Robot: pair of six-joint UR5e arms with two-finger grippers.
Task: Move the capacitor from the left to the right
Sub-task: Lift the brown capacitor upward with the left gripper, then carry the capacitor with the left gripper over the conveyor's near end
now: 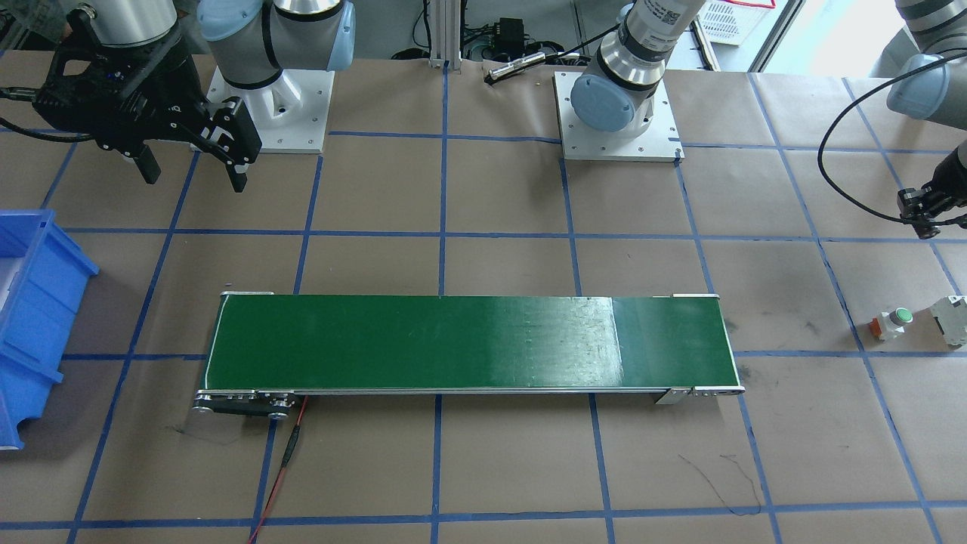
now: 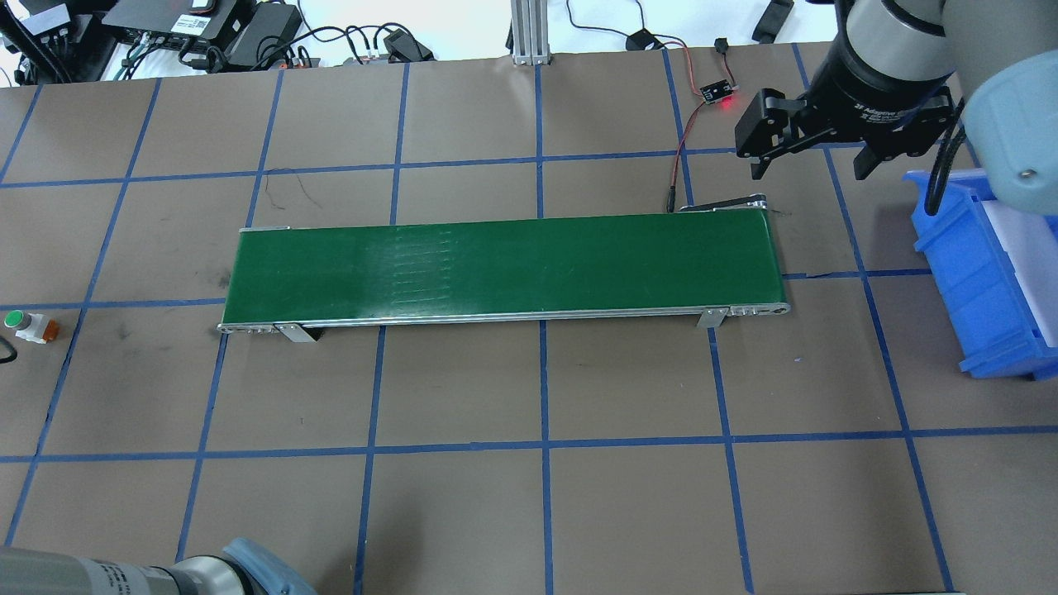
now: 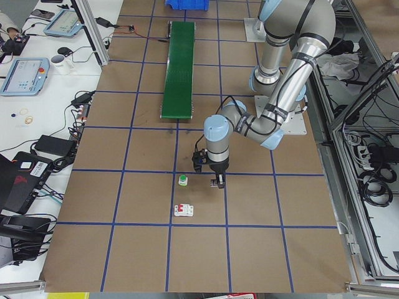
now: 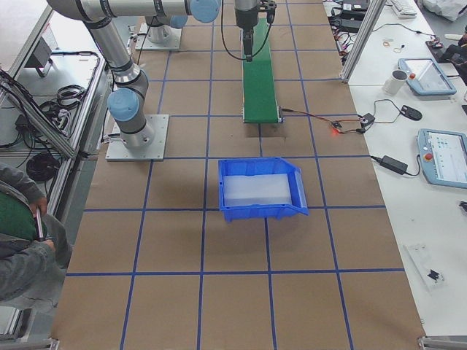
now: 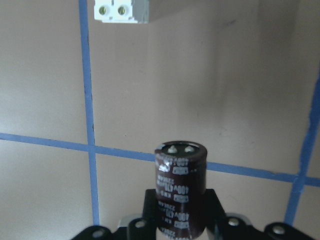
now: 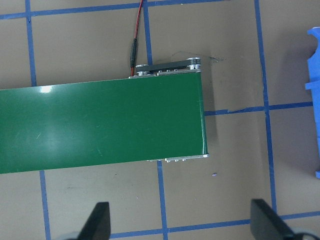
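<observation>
The capacitor (image 5: 180, 192), a dark brown cylinder with pale markings and a silvery end, lies roughly level between the fingers of my left gripper (image 1: 926, 224). That gripper is shut on it and holds it above the brown table, beyond the green conveyor belt's (image 1: 468, 340) left end. My right gripper (image 2: 814, 161) is open and empty. It hovers over the belt's right end (image 6: 100, 127), and both its fingertips (image 6: 100, 220) show at the bottom of the right wrist view.
A green-topped push button (image 1: 891, 323) and a white-grey blocky component (image 1: 950, 319) lie on the table near the left gripper. A blue bin (image 2: 984, 273) stands past the belt's right end. A red wire and a small sensor board (image 2: 717, 92) lie behind the belt.
</observation>
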